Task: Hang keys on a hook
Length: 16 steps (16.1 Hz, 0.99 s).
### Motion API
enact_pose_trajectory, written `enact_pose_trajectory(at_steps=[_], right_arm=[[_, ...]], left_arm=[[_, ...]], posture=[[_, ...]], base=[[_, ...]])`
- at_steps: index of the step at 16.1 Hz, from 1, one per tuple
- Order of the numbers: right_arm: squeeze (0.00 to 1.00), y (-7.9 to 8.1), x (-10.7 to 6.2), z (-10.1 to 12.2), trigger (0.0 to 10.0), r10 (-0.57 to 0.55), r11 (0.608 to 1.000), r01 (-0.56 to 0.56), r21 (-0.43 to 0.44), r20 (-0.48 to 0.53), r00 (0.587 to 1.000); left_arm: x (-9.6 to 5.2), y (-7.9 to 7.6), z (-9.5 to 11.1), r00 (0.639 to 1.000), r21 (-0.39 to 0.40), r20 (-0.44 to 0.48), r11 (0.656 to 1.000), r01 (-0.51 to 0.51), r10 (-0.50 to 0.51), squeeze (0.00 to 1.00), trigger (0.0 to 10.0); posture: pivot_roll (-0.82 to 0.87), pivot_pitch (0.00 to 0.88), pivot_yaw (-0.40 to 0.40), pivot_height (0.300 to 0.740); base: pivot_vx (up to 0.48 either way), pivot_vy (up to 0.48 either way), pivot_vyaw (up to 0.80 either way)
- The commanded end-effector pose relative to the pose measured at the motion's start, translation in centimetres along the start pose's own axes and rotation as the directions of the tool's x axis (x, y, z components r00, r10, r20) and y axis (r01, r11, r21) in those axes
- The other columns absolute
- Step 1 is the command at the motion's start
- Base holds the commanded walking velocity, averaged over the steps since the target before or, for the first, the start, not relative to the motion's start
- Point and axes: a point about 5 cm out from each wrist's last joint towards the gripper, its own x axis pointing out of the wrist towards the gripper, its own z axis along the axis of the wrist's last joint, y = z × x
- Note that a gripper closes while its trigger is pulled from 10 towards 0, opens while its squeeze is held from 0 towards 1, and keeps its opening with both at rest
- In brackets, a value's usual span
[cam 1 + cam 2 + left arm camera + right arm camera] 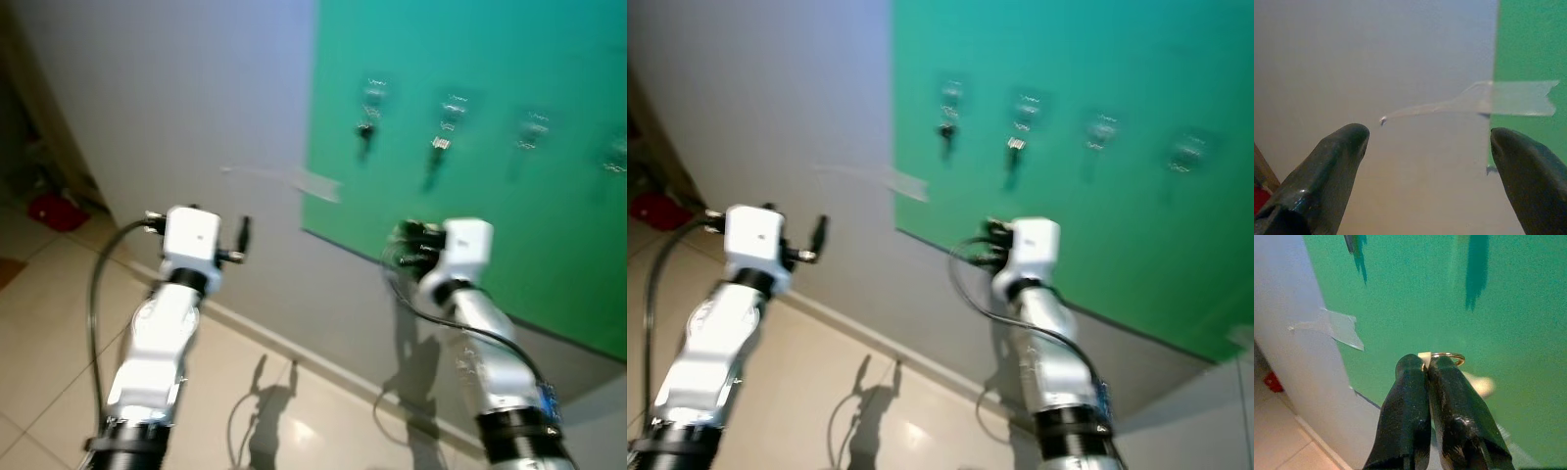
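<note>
Spread wide, the left gripper [1425, 161] is hovering before the pale wall [196, 98], its two black fingers [1332, 166] well apart with bare wall between them. Its silver arm is rising from the lower left over the tiled floor [59, 323]. A strip of clear tape [1508, 98] is sticking across the wall onto the left edge of the green board [490, 147], part of it peeling loose. A red object [54, 211] is lying on the floor far to the left, too blurred to name.

Further right, the right gripper [1426, 363] is pointing at the green board, its fingers pressed together and pinching a small gold key ring [1448, 356] at their tips, with a pale tab showing just beside the ring. The keys themselves cannot be made out. Above it, a row of four hooks [372, 98] is sitting on the board; the two leftmost are each carrying something dark and dangling, and the right two are looking blurred.
</note>
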Motion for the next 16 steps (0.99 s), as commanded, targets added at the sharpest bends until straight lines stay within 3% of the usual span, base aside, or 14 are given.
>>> enact_pose_trajectory(at_steps=[1, 6, 8, 12, 16], right_arm=[[0.0, -0.8, 0.0, 0.9, 10.0, -0.02, 1.0, 0.02, -0.009, 0.027, 0.999], [0.0, -0.5, 0.1, 1.4, 10.0, -0.004, 1.0, 0.004, 0.007, 0.046, 0.999], [0.0, 0.1, 0.1, 1.8, 10.0, 0.031, 0.999, -0.033, 0.026, 0.06, 0.998], [0.0, 0.8, 0.0, 2.6, 10.0, 0.094, 0.993, -0.1, 0.061, 0.091, 0.991], [0.0, 1.9, -0.6, 4.1, 10.0, 0.223, 0.965, -0.239, 0.105, 0.147, 0.964]], left_arm=[[0.2, -0.6, 0.2, 1.0, -0.002, 0.007, 1.0, 0.02, -0.02, 0.0, 10.0], [0.0, -0.6, 0.2, 1.0, -0.002, 0.007, 1.0, 0.022, -0.022, 0.0, 10.0], [-0.1, -0.4, 0.1, 1.0, -0.016, 0.005, 0.999, 0.028, -0.028, 0.0, 10.0], [-0.5, -0.9, 0.3, 0.992, 0.039, 0.015, 0.991, 0.125, -0.126, 0.0, 10.0], [-1.1, -1.4, 0.9, 0.966, 0.085, 0.034, 0.963, 0.254, -0.258, 0.0, 10.0]], posture=[[0.0, 0.0, -0.013, 0.74], [0.0, 0.0, -0.018, 0.74], [0.0, 0.0, -0.016, 0.74], [0.0, 0.0, -0.011, 0.74], [0.01, 0.0, -0.006, 0.74]], base=[[0.0, -0.382, 0.0], [0.0, -0.379, 0.0], [0.0, 0.0, 0.0], [0.0, 0.0, 0.0], [0.0, 0.0, 0.0]])
